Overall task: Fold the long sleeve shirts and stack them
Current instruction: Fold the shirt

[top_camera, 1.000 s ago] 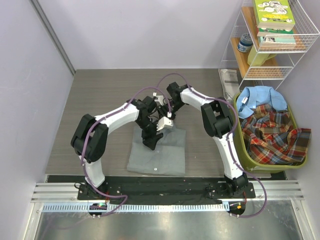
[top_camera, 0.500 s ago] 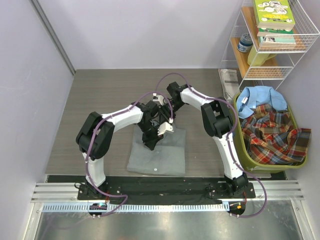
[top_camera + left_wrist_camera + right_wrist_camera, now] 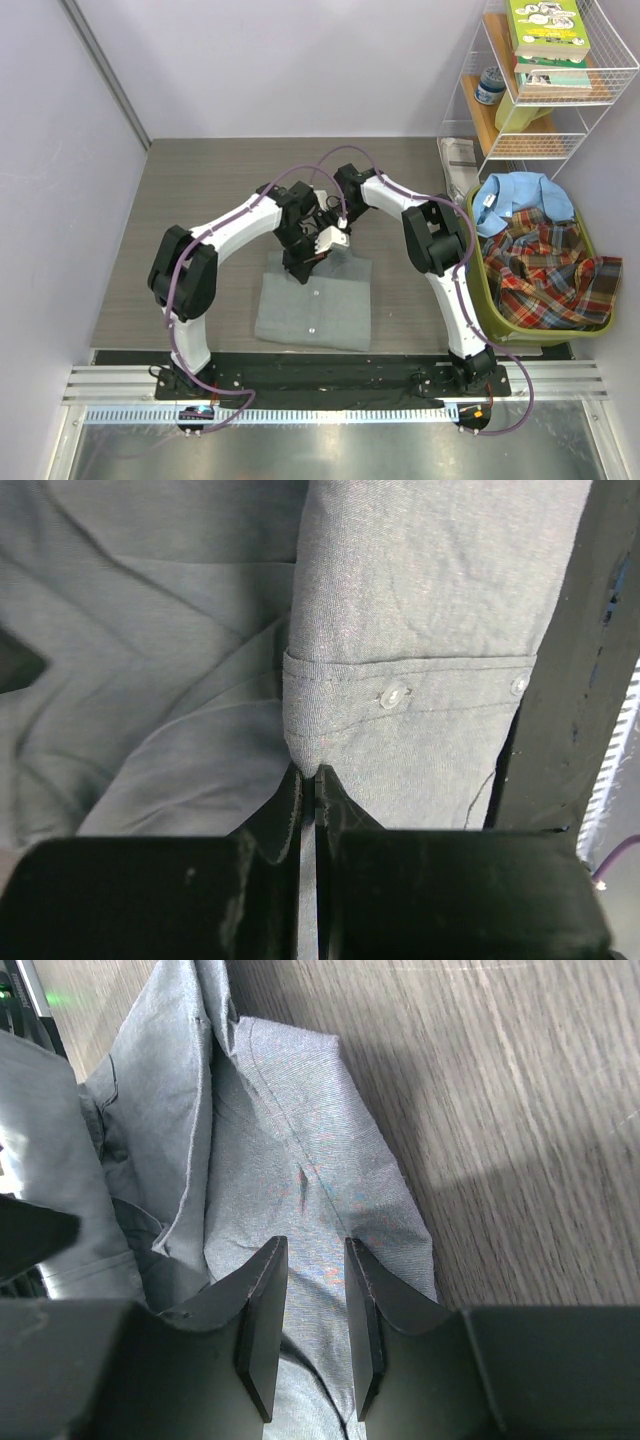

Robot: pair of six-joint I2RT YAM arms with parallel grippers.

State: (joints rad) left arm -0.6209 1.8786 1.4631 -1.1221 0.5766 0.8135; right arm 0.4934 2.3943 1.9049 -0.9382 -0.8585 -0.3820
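The grey long sleeve shirt (image 3: 315,308) lies partly folded on the table between the arms. My left gripper (image 3: 298,266) hangs over its far edge; in the left wrist view the left gripper (image 3: 308,772) is shut on the folded edge of the shirt's body. My right gripper (image 3: 336,238) is just behind it. In the right wrist view the right gripper (image 3: 312,1250) is open, its fingers astride a flat fold of the grey shirt (image 3: 300,1150). A light blue shirt (image 3: 520,198) and a plaid shirt (image 3: 550,270) lie in the basket.
An olive green basket (image 3: 540,336) stands at the right edge of the table. Behind it is a white wire shelf (image 3: 500,110) with books (image 3: 545,30). A folded paper (image 3: 458,155) lies at the back right. A black strip (image 3: 330,370) runs along the near edge.
The left gripper has shut on the folded edge of the grey shirt's body and drawn it a little toward the back. The right gripper has barely moved.
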